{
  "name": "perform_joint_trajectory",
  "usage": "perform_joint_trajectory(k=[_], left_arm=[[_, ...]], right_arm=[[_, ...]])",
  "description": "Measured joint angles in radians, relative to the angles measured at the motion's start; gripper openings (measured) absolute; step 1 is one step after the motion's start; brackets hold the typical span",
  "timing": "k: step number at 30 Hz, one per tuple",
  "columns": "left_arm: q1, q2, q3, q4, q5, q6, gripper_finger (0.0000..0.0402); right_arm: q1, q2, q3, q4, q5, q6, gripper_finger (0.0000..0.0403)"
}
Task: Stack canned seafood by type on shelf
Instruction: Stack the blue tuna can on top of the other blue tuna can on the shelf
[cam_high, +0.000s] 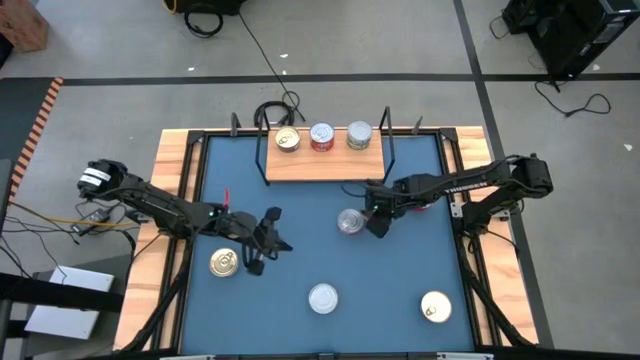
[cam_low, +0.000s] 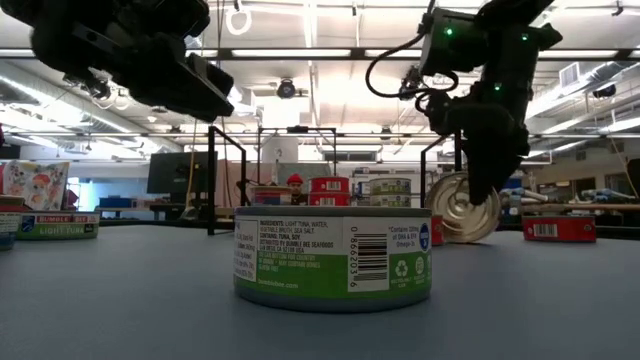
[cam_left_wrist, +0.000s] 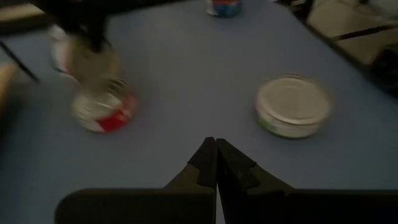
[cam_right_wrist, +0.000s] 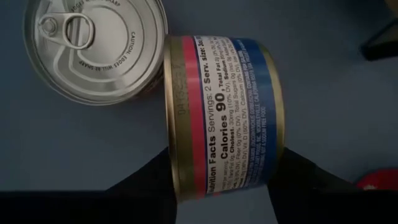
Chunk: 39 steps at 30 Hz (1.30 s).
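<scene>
Left gripper (cam_high: 262, 243) fingers pressed together, empty, at 8 o'clock of table beside gold-lidded tin (cam_high: 224, 262) | Right gripper (cam_high: 372, 218) clamped on tilted tin (cam_right_wrist: 221, 115), table centre, 6 o'clock of shelf (cam_high: 325, 163) | Step: holding tin low over table; next: set it upright there, match type | Tin's axis roughly horizontal, lid facing sideways.

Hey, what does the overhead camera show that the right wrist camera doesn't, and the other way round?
Only the overhead view shows the shelf with three tins in a row, three loose tins near the table's front, and the shut left tool over the blue table. Only the right wrist view shows the held tin's label, red and blue with "Calories 90", and a pull-tab lid close beside it. Both show the right tool gripping that tin above the blue surface.
</scene>
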Motion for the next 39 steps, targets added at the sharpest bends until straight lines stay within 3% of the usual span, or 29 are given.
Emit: perform_joint_trajectory(k=[7, 12, 16, 22, 29, 39], left_arm=[[-0.063, 0.0, 0.0, 0.07, -0.19, 0.285, 0.0005], [-0.13, 0.0, 0.0, 0.168, -0.323, 0.531, 0.0009], [-0.175, 0.0, 0.0, 0.223, -0.465, 0.742, 0.0021], [-0.222, 0.0, 0.0, 0.29, -0.573, 0.964, 0.0058], [-0.248, 0.012, 0.001, 0.42, -0.594, 1.12, 0.0131], [-0.25, 0.104, 0.0, 0.573, -0.6, 1.513, 0.0216]], right_arm=[[0.045, -0.064, 0.025, -0.007, 0.022, 0.04, 0.0188], [0.085, -0.174, 0.026, 0.037, 0.061, 0.174, 0.0188], [0.119, -0.221, 0.026, 0.199, 0.064, 0.292, 0.0188], [0.139, -0.191, 0.026, 0.552, -0.015, 0.393, 0.0188], [0.154, -0.115, 0.027, 0.922, -0.058, 0.445, 0.0188], [0.174, -0.072, 0.027, 1.012, -0.053, 0.455, 0.0188]])
